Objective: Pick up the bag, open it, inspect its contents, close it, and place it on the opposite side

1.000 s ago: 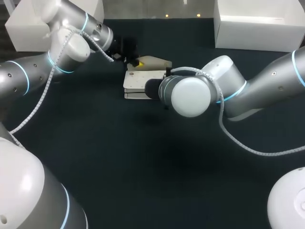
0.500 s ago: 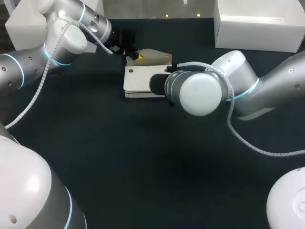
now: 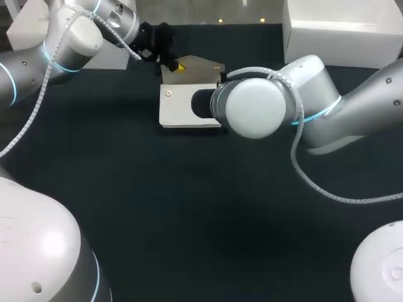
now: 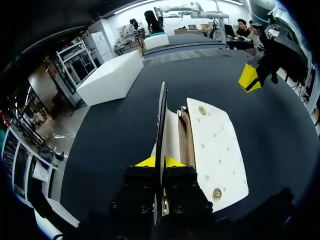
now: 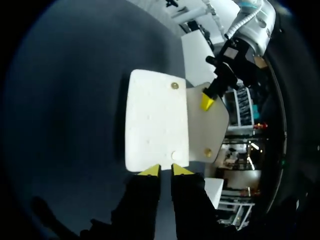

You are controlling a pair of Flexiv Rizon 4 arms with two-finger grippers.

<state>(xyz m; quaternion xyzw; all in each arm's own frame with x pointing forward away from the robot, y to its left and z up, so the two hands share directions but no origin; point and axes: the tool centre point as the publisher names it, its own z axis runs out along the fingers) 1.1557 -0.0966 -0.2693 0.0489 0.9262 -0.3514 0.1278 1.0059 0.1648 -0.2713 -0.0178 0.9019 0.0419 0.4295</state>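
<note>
White and flat, the bag [image 3: 182, 107] is at the far middle of the dark tabletop [image 3: 189, 220], with its beige flap [image 3: 200, 68] raised toward the far edge. Whether the body rests on the tabletop or hangs just above it cannot be told. The left gripper [image 3: 173, 65] is clamped on the flap's free edge, one yellow tip pressed against each face; the left wrist view shows the flap edge-on between them. The right gripper [image 5: 166, 170] sits at the bag's side edge, the one nearer the tabletop's right edge. Whether it grips anything there cannot be told.
</note>
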